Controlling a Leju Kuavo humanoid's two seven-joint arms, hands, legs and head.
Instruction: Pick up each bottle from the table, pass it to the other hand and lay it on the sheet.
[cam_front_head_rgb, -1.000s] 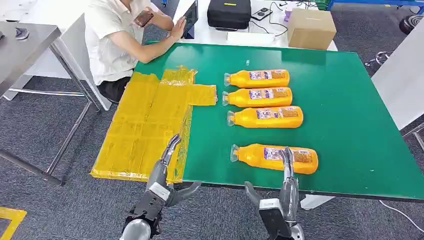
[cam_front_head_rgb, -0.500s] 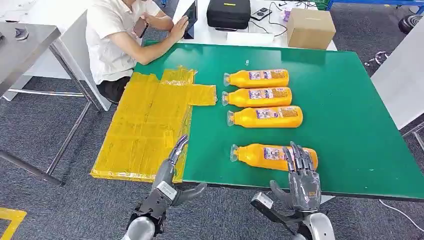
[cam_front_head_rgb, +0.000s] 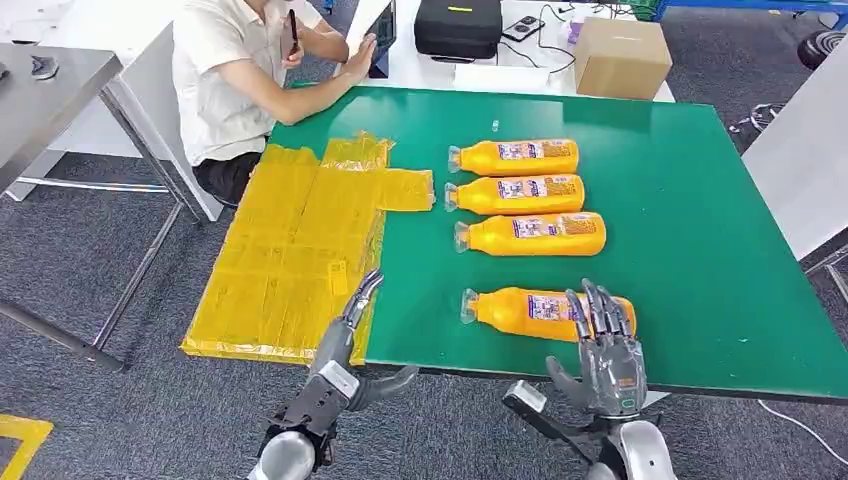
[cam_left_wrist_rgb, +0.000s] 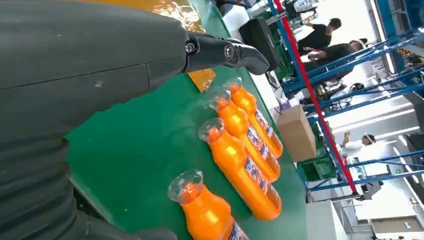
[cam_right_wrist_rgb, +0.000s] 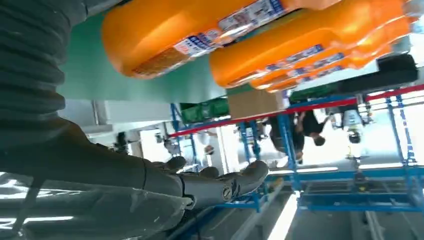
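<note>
We observe four orange bottles lying on their sides on the green table, long axes across the table, clear caps pointing toward the yellow sheet. The nearest bottle lies close to the table's front edge, apart from the other three bottles, which lie in a row farther back. The right hand hovers over the nearest bottle's base end, fingers spread, holding nothing. The left hand is held at the table's front edge beside the sheet, fingers extended, thumb apart, holding nothing.
</note>
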